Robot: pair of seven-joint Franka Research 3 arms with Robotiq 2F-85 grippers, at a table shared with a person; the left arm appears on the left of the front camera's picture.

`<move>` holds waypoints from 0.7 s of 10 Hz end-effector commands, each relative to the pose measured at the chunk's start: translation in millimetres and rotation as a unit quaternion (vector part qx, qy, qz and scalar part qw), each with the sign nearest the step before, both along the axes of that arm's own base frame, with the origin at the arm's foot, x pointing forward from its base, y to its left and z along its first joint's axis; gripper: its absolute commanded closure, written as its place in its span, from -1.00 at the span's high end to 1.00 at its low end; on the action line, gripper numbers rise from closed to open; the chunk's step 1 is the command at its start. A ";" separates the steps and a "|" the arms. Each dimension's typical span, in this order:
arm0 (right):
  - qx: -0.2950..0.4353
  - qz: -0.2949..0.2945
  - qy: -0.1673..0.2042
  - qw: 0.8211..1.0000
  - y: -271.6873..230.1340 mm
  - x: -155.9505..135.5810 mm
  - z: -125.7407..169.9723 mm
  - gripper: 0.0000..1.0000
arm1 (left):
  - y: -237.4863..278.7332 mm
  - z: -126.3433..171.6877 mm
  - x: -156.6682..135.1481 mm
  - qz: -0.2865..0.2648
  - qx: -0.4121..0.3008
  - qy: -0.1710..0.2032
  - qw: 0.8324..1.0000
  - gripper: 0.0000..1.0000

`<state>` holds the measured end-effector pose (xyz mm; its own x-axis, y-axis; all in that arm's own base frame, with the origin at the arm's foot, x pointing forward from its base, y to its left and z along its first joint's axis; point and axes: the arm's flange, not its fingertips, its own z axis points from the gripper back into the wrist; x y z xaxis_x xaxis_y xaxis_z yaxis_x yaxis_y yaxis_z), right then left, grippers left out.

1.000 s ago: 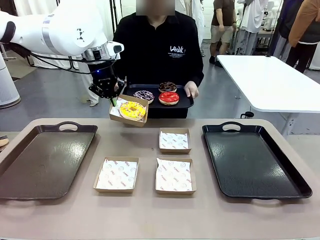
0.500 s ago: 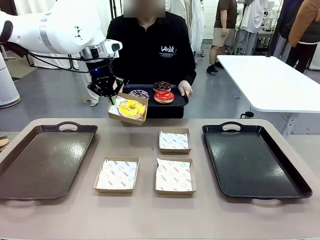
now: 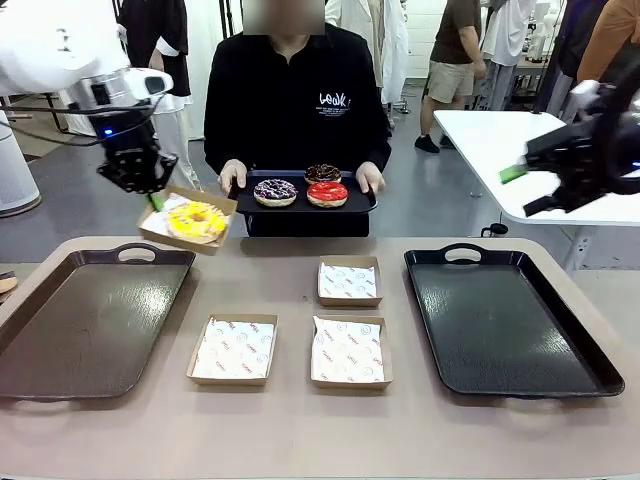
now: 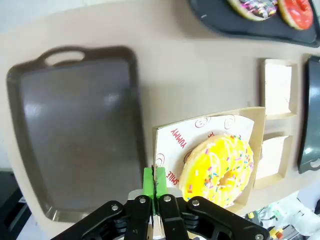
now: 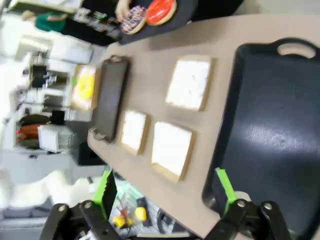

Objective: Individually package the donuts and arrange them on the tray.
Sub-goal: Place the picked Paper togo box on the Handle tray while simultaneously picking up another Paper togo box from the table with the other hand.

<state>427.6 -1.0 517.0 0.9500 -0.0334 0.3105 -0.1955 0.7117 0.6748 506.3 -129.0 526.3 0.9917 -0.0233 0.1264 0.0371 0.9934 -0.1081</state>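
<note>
Yellow donut (image 3: 197,221) in box (image 4: 258,135) pinched by left fingers (image 4: 148,181); right fingers (image 5: 223,186) apart.

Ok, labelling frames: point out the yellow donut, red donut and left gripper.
yellow donut (image 4: 207,167), left wrist view, icing left of hole.
red donut (image 3: 318,195), front view, glaze.
left gripper (image 4: 154,182), left wrist view, midpoint, shut on box (image 4: 256,145).

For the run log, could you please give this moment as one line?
left gripper: shut on box holding yellow donut, aloft; right gripper: open, empty; person's tray: purple, chocolate, red donuts
</note>
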 end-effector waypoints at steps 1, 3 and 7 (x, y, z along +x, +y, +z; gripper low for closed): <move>-0.079 -0.023 0.036 0.996 27.7 54.7 -28.8 1.00 | 34.8 -5.5 -18.8 0.011 0.008 0.001 1.000 -0.97; -0.129 -0.017 0.046 0.990 71.1 60.1 -60.5 1.00 | 68.5 -14.3 -30.8 0.036 0.007 0.003 0.999 -0.97; -0.174 0.005 0.055 0.983 117.1 61.4 -78.6 1.00 | 103.1 -29.9 -35.3 0.057 0.028 0.005 0.998 -0.97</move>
